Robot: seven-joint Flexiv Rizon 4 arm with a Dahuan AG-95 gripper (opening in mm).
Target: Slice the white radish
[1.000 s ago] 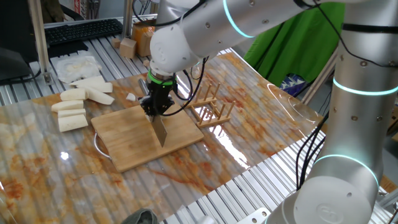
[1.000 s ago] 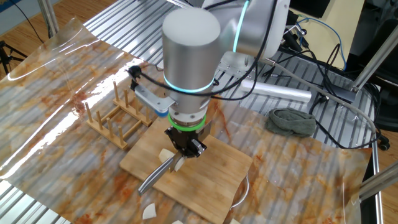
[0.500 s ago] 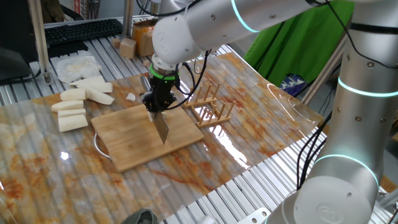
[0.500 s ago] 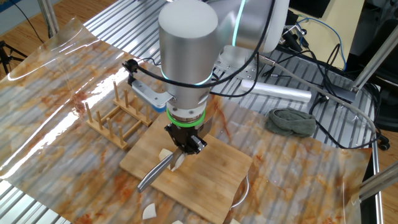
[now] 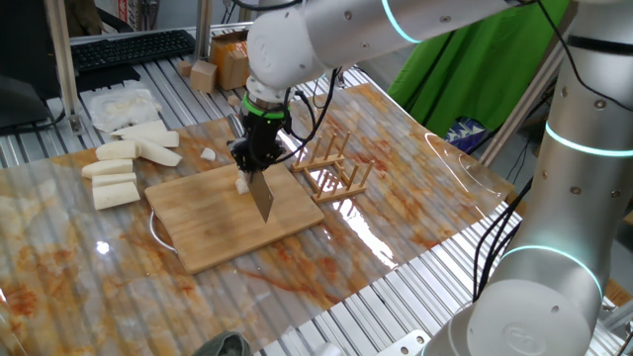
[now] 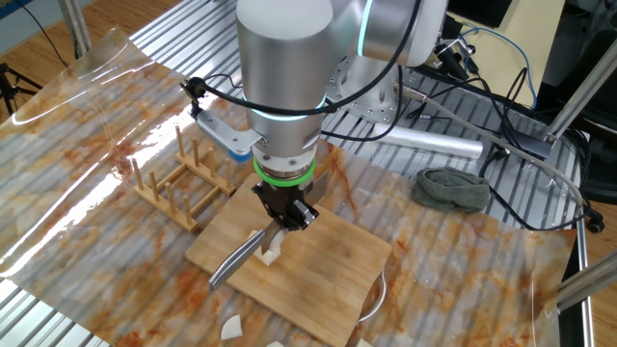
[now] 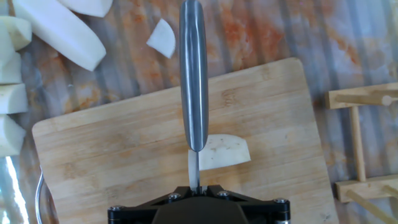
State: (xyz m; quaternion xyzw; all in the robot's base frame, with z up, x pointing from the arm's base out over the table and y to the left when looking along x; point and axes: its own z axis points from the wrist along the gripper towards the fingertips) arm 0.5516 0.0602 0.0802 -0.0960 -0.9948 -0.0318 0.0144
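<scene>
One pale white radish (image 7: 225, 151) chunk lies on the wooden cutting board (image 7: 112, 149), partly under the blade. My gripper (image 7: 196, 185) is shut on a steel knife (image 7: 193, 74), whose spine runs away from the hand over the board. In one fixed view the gripper (image 5: 259, 158) hangs over the board (image 5: 213, 222) with the blade (image 5: 262, 198) pointing down and the radish (image 5: 242, 184) chunk just left of it. From the other side, the knife (image 6: 234, 268) slants down beside the radish (image 6: 271, 253) on the board (image 6: 318, 280). Another small wedge (image 7: 162, 38) lies off the board.
Larger radish sticks (image 5: 119, 168) lie left of the board, with a white plastic bag (image 5: 119, 104) behind them. A wooden rack (image 5: 336, 168) stands close to the board's right side. A grey cloth (image 6: 451, 188) lies farther off. A keyboard (image 5: 129, 47) sits at the back.
My gripper has shifted a little toward the rack and risen slightly with the knife. The radish chunk now shows beside the blade in one fixed view.
</scene>
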